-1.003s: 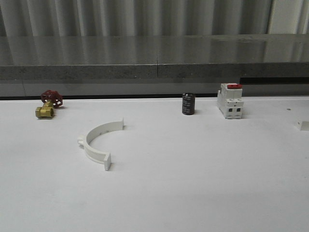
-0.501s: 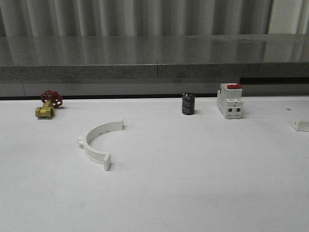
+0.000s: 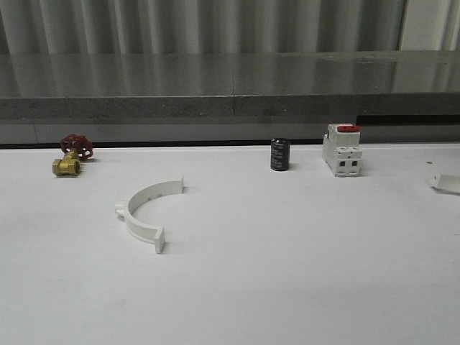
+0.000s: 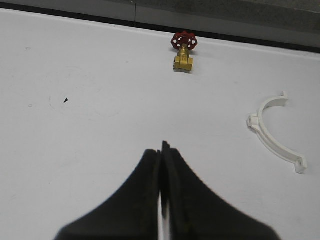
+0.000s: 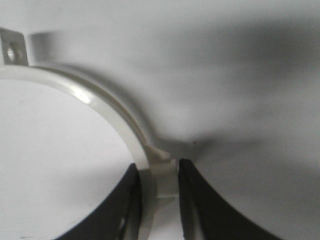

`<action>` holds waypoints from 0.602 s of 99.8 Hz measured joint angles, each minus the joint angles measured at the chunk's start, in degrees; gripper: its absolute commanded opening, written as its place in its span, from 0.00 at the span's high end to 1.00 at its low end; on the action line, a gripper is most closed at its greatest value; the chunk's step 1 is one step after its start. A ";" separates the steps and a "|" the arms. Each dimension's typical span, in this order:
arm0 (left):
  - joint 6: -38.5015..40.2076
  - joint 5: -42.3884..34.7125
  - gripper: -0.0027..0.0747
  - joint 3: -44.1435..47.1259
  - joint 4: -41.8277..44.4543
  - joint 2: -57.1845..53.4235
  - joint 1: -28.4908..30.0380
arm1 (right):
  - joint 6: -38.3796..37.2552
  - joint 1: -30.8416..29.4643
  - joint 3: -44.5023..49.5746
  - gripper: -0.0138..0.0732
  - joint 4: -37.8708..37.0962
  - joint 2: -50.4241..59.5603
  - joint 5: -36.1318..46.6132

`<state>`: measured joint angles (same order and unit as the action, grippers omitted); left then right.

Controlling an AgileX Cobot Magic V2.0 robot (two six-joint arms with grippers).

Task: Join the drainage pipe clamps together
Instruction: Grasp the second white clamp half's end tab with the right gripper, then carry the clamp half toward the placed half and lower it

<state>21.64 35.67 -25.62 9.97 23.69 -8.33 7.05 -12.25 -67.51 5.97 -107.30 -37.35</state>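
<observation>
One white half-ring clamp [image 3: 147, 210] lies flat on the white table [image 3: 287, 273], left of the middle and a little nearer the far edge than the near one; its curved back faces the left edge, its open side faces right, and its two flat end tabs point toward the far edge and the near edge; a small lug sticks out from its outer curve; nothing touches it. The second clamp [image 5: 100, 125] is held in the right gripper [image 5: 159, 200]; the two dark fingers [image 5: 200, 200] are clamped on the band at its outer lug, one on each side; one end tab with a hole shows at the far end of the curve; in the front view a small white piece [image 3: 445, 183] at the right edge of the table is probably this clamp, but too little shows to be sure. The left gripper [image 4: 161, 200] hangs over bare table near the left edge, its fingers pressed together with nothing between them. Along the far edge stand a brass valve with a red handwheel [image 3: 72, 154] toward the far-left corner, a small black cylinder [image 3: 280, 154] past the middle, and a white breaker with a red switch [image 3: 342, 149] just to its right; all three are well apart from the lying clamp.
</observation>
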 measured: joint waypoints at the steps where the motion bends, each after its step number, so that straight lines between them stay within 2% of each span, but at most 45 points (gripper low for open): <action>1: 0.00 0.00 0.99 0.00 0.00 0.00 0.00 | 0.00 0.14 -0.10 0.79 0.21 0.21 -0.18; 19: 0.00 0.00 0.99 0.00 0.00 0.00 0.00 | -1.98 4.56 -3.78 0.79 1.99 4.46 -5.52; 36: 0.00 0.00 0.99 0.00 0.00 0.00 0.00 | -7.05 13.35 -4.52 0.79 2.11 8.52 -6.53; 60: 0.00 0.00 0.99 0.00 0.00 0.00 0.00 | -23.14 28.67 -4.57 0.79 -1.43 8.71 -4.57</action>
<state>21.64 35.67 -25.62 9.97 23.69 -8.33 -16.10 16.42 -72.08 4.54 -98.59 -41.92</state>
